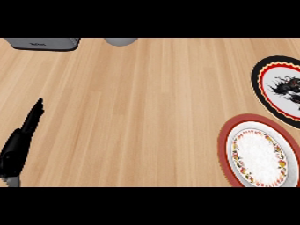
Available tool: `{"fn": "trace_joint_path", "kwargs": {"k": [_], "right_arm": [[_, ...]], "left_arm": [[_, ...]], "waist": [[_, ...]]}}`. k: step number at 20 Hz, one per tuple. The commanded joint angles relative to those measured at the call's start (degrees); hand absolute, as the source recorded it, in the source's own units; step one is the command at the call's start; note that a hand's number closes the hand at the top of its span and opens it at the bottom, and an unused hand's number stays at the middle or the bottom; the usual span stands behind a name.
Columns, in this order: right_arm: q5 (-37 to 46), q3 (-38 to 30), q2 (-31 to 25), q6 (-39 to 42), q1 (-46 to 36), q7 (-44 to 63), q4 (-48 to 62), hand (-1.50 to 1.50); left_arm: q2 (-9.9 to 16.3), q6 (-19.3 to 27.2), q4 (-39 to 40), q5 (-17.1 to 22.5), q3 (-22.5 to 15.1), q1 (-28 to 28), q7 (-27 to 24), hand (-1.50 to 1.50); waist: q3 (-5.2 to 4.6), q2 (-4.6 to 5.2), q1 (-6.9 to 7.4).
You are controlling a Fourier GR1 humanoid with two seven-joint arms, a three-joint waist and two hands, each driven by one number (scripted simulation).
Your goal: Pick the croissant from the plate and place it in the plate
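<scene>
I'm resting my left hand [19, 140] flat, fingers straight, far from the red-rimmed plate [227, 151]; no croissant showing, so I'm risking grabbing nothing.

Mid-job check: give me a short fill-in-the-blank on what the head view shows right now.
1. The left hand shows at the view's ____ edge, fingers straight.
2. The number of plates on the counter is ____.
3. The black-rimmed plate lies farther from the robot than the ____-rimmed plate.
4. No ____ shows on either plate.

Missing words: left; two; red; croissant
</scene>
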Motion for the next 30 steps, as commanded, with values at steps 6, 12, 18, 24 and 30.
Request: {"fn": "trace_joint_path", "kwargs": {"k": [6,12,18,24,30], "right_arm": [[3.5,5.2,3.9,4.3,-13.3,1.1,5.2,1.5],[8.4,10.9,11.2,3.3,-20.5,9.5,5.7,1.5],[12.8,14.4,17.3,-0.8,-21.7,10.7,9.6,1.5],[15.6,16.9,21.5,0.2,-24.1,12.8,12.1,1.5],[11.2,11.7,24.1,-2.5,-24.4,21.4,17.6,-1.5]], "left_arm": [[-0.9,0.5,1.4,-1.7,-0.7,-0.5,-0.9,0.0],[-0.6,-0.1,-1.5,-1.1,0.2,-0.8,2.7,0.0],[0.2,-0.2,1.7,-0.9,2.3,0.6,-2.8,0.0],[-0.5,-1.3,-3.4,-0.9,0.8,2.1,1.8,0.0],[-0.2,-1.1,3.1,-1.5,1.9,-1.8,-1.8,0.0]], "waist": [[-0.24,-0.04,0.05],[-0.34,-0.35,-0.39],[-0.3,0.04,-0.07],[-0.29,-0.3,-0.36],[-0.23,0.34,0.06]]}}
